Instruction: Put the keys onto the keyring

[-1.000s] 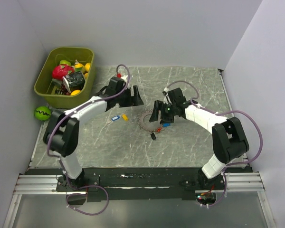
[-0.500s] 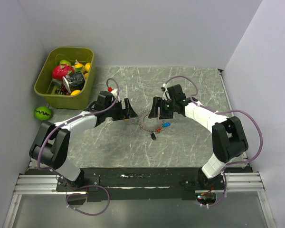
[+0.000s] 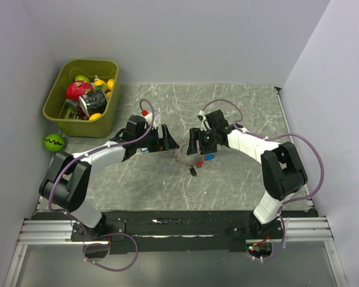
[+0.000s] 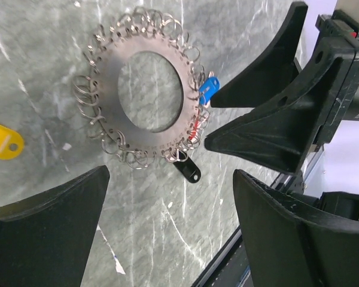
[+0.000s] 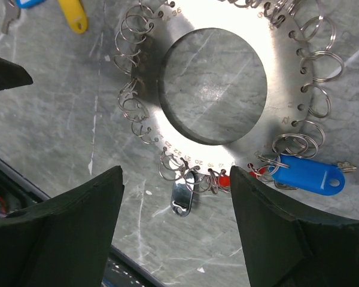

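Two hands hang low over the desk (image 3: 239, 179), facing each other, with the one keyring (image 3: 180, 156) lying flat between them. The left hand (image 3: 169, 141) has its fingers spread wide and grips nothing. The right hand (image 3: 196, 144) is also parted and empty, directly above the ring. The keyring is a flat metal disc with a round hole, its rim hung with many small wire loops. Four coloured tags show. One blue tag (image 5: 311, 177) is hooked on the rim just ahead of the right hand's fingers, with one small red tag (image 5: 224, 178) beside it. Loose on the desk beyond the ring lie one yellow tag (image 5: 75, 15) and a second blue tag (image 5: 27, 2) with a silver key (image 5: 8, 23). One dark fob (image 4: 187, 170) hangs from the rim.
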You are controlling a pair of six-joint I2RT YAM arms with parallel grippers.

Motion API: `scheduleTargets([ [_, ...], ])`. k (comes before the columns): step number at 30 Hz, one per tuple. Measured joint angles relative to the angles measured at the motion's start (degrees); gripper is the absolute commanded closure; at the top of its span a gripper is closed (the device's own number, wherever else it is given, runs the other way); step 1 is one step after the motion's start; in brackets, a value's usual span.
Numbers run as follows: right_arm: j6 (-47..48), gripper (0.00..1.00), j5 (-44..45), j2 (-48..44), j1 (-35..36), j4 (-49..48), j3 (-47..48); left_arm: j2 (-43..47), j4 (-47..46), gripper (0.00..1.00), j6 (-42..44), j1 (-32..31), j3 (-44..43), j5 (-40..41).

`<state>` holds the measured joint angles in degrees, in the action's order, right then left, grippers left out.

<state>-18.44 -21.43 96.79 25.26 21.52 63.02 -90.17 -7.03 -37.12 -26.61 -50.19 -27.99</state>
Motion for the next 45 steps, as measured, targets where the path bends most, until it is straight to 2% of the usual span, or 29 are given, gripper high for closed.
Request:
scheduleTargets([
  [14, 2.29, 0.22, 5.44, 0.66, 1.99, 2.75, 0.76, -5.99, 1.33, 0.11, -0.22, -2.99, -3.21, 2.49],
  [23, 0.59, 0.23, 10.69, 7.65, 1.99, 5.62, 4.94, -13.99, 3.61, 0.15, -1.68, -2.99, -6.99, 4.11],
  [29, -0.63, 0.23, 10.49, 8.11, 1.97, 6.21, 4.33, -17.35, 3.43, 0.18, -2.6, -3.19, -10.64, 3.65],
  [33, -1.46, 0.23, 9.57, 7.74, 1.97, 6.12, 3.93, -19.17, 3.82, 0.16, -2.54, -3.43, -13.66, 3.54],
  [40, -1.36, 0.23, 9.81, 3.76, 1.97, 6.64, 3.39, -17.62, 7.32, 0.13, -0.42, -3.58, -14.67, 7.39],
  [45, 0.02, 0.23, 9.77, -0.04, 1.99, 6.43, 3.41, -10.12, 8.13, 0.14, 0.96, -3.54, -12.11, 9.97],
])
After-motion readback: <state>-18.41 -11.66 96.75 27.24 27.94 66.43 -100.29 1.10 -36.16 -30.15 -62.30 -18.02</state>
